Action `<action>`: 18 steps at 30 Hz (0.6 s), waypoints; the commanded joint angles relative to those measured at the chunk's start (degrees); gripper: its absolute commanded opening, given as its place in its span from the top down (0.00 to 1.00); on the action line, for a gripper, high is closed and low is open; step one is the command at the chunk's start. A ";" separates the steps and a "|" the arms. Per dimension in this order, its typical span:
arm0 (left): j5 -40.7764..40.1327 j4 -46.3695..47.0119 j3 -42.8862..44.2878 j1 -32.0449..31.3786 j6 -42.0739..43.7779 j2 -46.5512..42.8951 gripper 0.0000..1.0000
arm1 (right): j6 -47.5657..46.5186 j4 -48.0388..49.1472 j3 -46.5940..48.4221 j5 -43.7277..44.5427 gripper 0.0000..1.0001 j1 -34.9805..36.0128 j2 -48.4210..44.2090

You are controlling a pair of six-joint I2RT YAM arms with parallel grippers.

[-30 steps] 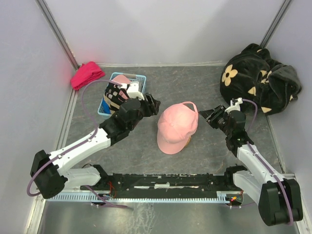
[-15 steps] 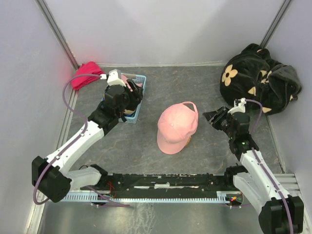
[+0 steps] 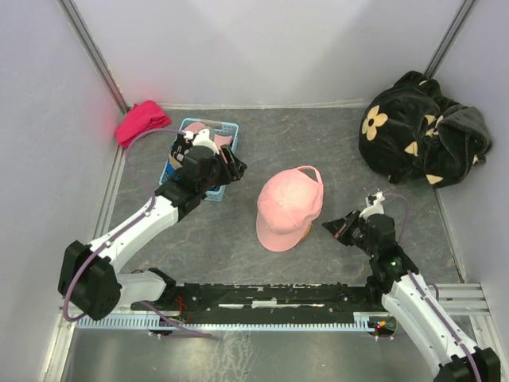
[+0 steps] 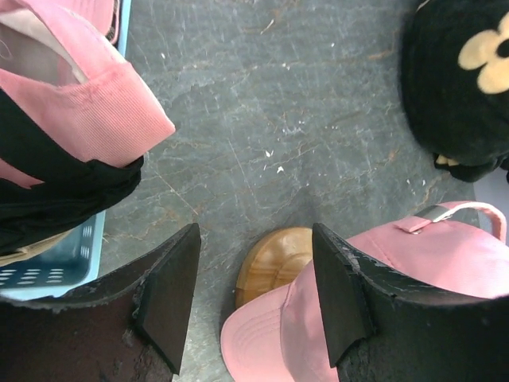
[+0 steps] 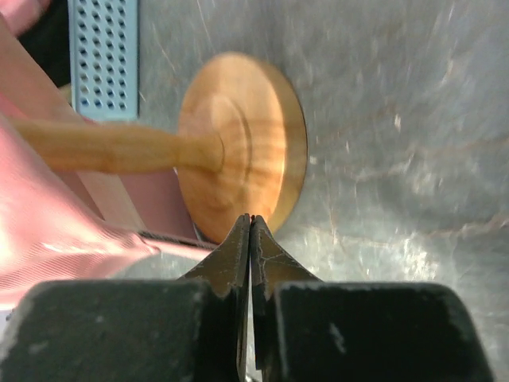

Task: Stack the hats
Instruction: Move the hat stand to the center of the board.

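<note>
Over basket (image 4: 48,270), with left gripper (image 4: 254,239) gaping, empty: drop onto pink cap (image 4: 95,103) brim, pinch one layer, carry to pink hat (image 3: 288,203) on centre stand (image 5: 238,143); move right gripper (image 5: 250,219), closed, empty, in to the wooden stand.

The top external camera sits high above and behind the 2 arm bases (image 3: 270,298), looking steeply down on the whole grey table (image 3: 238,231). The left wrist camera looks down from fairly near, between the spread fingers of the left gripper (image 4: 254,247), toward the pink cap on the wooden stand. The right wrist camera lies very close to the surface, sighting along the closed right gripper (image 5: 250,223) at the wooden stand (image 5: 242,147). All 3 views share the pink cap (image 3: 290,208) on that stand and the blue basket (image 3: 215,123).
</note>
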 commanded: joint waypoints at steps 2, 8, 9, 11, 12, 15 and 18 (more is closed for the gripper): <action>3.39 4.09 0.96 -0.34 -2.19 3.72 0.36 | 8.45 3.97 -4.49 3.30 0.98 8.47 -0.01; 2.82 4.45 4.00 -1.33 -1.13 6.78 0.36 | 11.16 14.13 -4.71 10.80 0.98 22.15 12.88; 2.79 4.34 4.45 -1.44 -0.95 7.12 0.36 | 11.67 16.73 -4.68 11.85 0.98 24.56 15.93; 2.68 3.98 5.37 -1.47 -0.53 7.61 0.36 | 12.68 21.33 -4.28 14.56 0.98 28.84 21.98; 2.66 3.82 5.64 -1.51 -0.30 7.79 0.36 | 13.02 22.76 -4.09 15.96 0.98 30.53 24.01; 2.72 3.70 6.12 -1.60 0.28 7.94 0.36 | 13.49 26.96 -4.07 18.81 0.98 33.13 28.49; 2.80 3.75 6.43 -1.74 1.06 8.44 0.36 | 13.67 30.42 -4.46 20.18 0.98 33.51 31.33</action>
